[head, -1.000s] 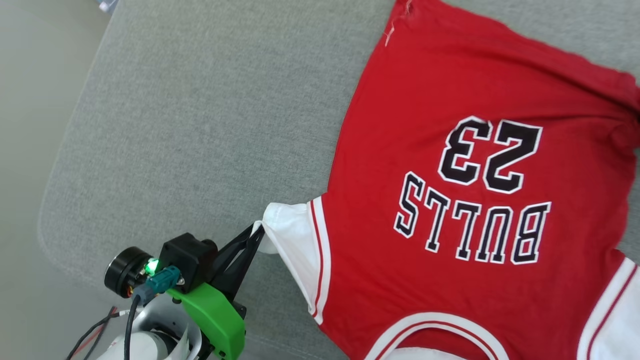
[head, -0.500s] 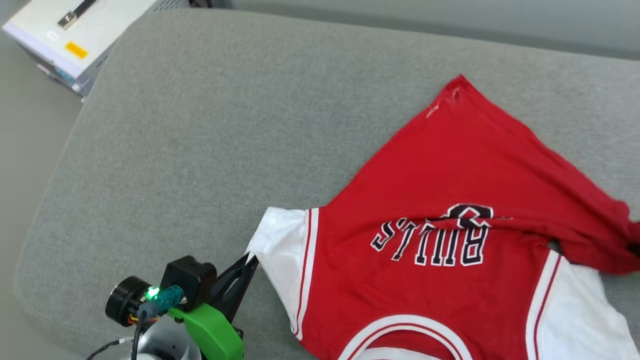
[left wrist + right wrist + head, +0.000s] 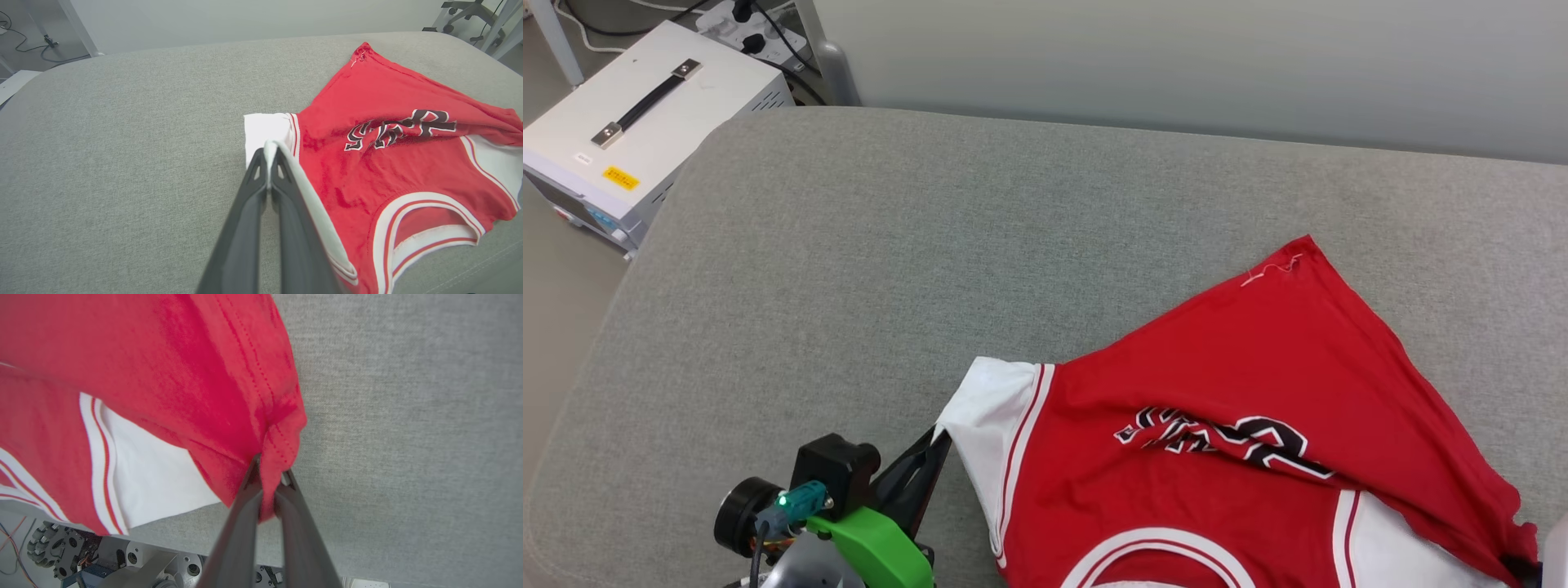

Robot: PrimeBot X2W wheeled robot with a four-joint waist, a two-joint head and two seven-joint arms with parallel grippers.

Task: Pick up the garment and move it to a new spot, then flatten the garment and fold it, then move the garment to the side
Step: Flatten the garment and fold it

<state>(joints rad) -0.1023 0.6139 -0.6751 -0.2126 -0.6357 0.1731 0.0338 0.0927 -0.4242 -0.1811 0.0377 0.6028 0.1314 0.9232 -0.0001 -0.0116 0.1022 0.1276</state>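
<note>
The left gripper (image 3: 269,149) is clamped on the edge of a white sleeve (image 3: 265,130). Its two dark fingers are pressed together, with a sliver of white cloth caught between the tips. The right gripper (image 3: 269,477) pinches a bunched corner of red hem, the cloth folded over and between its tips.

Strung between the two holds, the shirt (image 3: 1258,367) lies front up on the near right part of a grey cushion (image 3: 890,245), collar toward the robot. Its lower half is drawn back over the chest, and this creases the black-and-white lettering (image 3: 1225,437) past reading. One free hem corner peaks toward the far wall, a loose thread trailing from it. The other sleeve (image 3: 1405,539) shows white under the red fold.

Off the cushion's far left corner, a white box (image 3: 645,106) with a black handle sits on the floor, with cables behind it.
</note>
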